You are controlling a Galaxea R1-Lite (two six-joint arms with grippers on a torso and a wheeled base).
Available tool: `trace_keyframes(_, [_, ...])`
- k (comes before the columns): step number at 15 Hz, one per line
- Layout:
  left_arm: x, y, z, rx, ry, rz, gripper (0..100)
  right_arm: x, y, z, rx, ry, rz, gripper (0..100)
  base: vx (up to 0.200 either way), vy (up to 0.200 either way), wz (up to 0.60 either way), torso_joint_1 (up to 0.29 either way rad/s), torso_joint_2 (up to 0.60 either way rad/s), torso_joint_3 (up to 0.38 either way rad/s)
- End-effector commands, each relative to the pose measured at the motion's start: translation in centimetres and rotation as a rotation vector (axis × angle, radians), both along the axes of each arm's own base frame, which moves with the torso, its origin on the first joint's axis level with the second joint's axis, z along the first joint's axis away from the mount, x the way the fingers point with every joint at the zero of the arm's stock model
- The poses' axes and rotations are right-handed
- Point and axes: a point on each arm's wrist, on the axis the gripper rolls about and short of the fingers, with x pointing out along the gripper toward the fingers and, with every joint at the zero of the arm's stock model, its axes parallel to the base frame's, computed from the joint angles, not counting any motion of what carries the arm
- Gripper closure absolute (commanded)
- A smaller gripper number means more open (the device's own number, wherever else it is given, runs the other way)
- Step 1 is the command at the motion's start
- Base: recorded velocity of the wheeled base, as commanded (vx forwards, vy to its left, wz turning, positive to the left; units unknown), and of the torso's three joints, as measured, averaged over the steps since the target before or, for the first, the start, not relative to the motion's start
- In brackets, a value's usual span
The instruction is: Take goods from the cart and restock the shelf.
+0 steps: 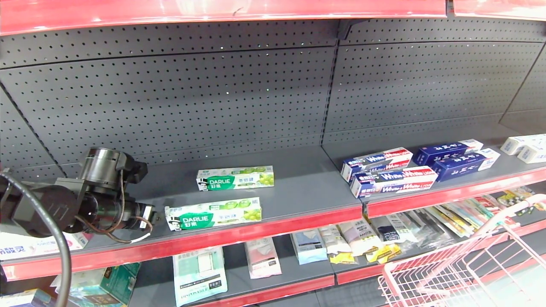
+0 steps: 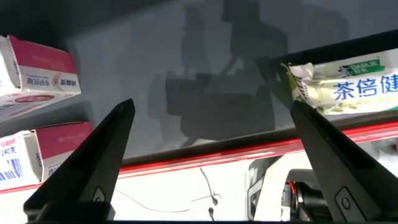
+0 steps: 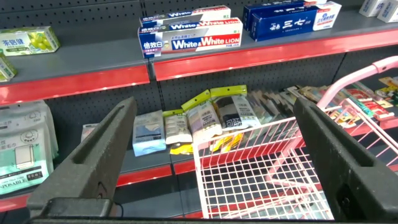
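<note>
Two green toothpaste boxes lie on the grey shelf (image 1: 305,187), one near the front edge (image 1: 213,213) and one behind it (image 1: 234,178). My left gripper (image 1: 154,216) sits just left of the front box, low over the shelf. In the left wrist view it (image 2: 211,104) is open with bare shelf between the fingers, and the green box's end (image 2: 348,84) is off to one side. My right gripper (image 3: 214,99) is open and holds nothing, hanging above the pink wire cart (image 3: 245,126), whose basket (image 1: 465,264) sits at the lower right.
Red-and-white toothpaste boxes (image 1: 394,179) and blue ones (image 1: 463,160) fill the right bay, with white boxes (image 1: 524,147) at the far right. Pink-and-white boxes (image 2: 37,71) lie left of my left gripper. Bagged goods (image 1: 264,256) cover the lower shelf.
</note>
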Motion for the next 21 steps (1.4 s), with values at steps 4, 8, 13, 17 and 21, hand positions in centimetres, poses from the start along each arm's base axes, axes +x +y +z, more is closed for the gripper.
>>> trace_keyframes(4, [0.0,1.2,0.7,0.005,-0.025,0.037,0,0.0,0.0,0.0,0.0,0.0,0.002,0,0.0,0.0,0.0,0.0,0.0,0.0])
trace_keyframes(8, [1.0,2.6,0.3,0.024,-0.015,0.066,0,0.0,0.0,0.0,0.0,0.0,0.002,0,0.0,0.0,0.0,0.0,0.0,0.0])
trace_keyframes(13, [2.6,1.9,-0.4,0.014,-0.005,0.051,0,0.0,0.0,0.0,0.0,0.0,0.002,0,0.0,0.0,0.0,0.0,0.0,0.0])
trace_keyframes(17, [3.0,1.6,-0.8,0.01,-0.002,0.039,0,0.0,0.0,0.0,0.0,0.0,0.0,0,0.0,0.0,0.0,0.0,0.0,0.0])
trace_keyframes(21, [3.0,0.7,-1.0,0.004,0.006,0.008,0,0.0,0.0,0.0,0.0,0.0,0.0,0,0.0,0.0,0.0,0.0,0.0,0.0])
